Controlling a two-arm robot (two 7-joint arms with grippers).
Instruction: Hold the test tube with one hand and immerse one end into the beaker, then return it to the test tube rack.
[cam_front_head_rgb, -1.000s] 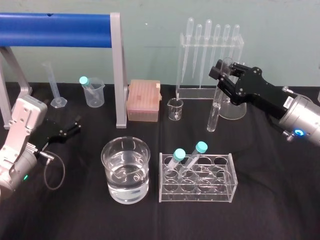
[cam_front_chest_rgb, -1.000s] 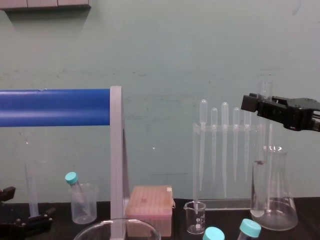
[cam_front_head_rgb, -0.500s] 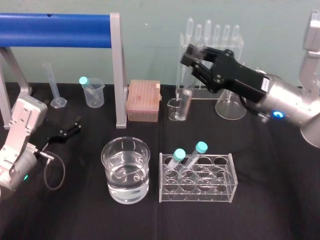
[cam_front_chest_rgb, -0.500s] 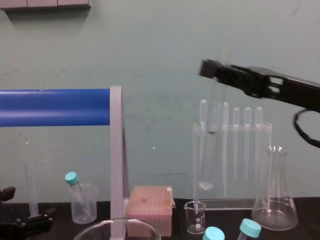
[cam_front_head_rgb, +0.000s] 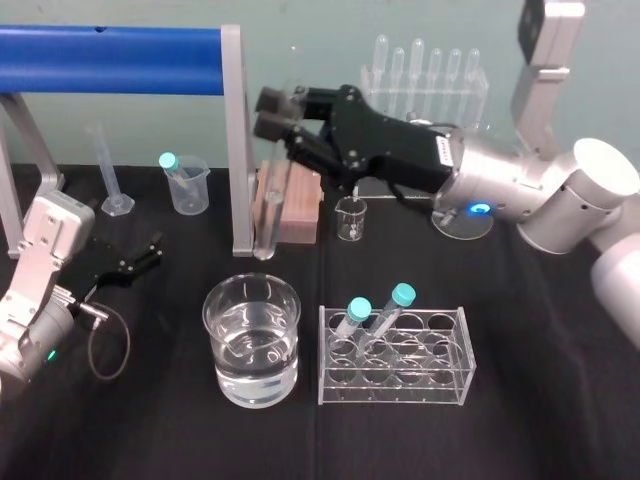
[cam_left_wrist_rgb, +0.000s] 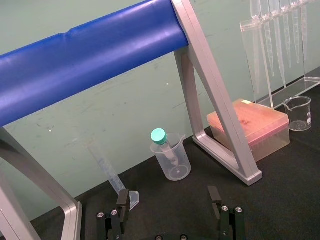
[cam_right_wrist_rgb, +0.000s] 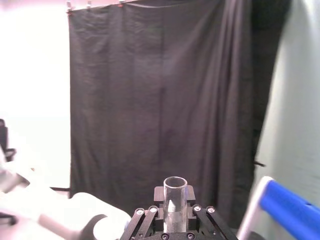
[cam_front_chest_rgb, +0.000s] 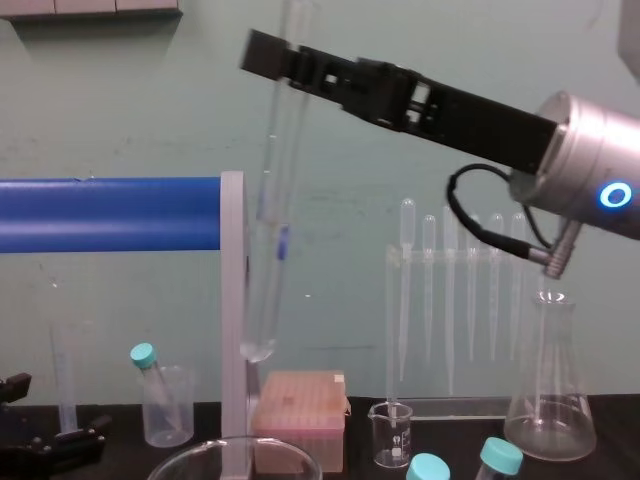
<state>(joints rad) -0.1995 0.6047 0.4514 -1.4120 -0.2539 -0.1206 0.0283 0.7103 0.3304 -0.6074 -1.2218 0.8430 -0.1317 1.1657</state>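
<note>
R claw (cam_front_head_rgb: 275, 112) clamped tube (cam_front_head_rgb: 271, 197) near its rim so it hung near-upright, low end free to dip, at 12 o'clock of beaker (cam_front_head_rgb: 251, 340). L claw (cam_front_head_rgb: 140, 257) parked at 9 o'clock, jaws apart.

The right hand (cam_front_head_rgb: 272, 113) swung the test tube (cam_front_chest_rgb: 270, 230) leftward.

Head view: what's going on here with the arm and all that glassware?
The right gripper is shut on a long slim clear glass test tube, held nearly upright in the air. Its lower end hangs above the wide clear glass beaker of water, not yet dipped. The left gripper rests open on the black table.
</note>
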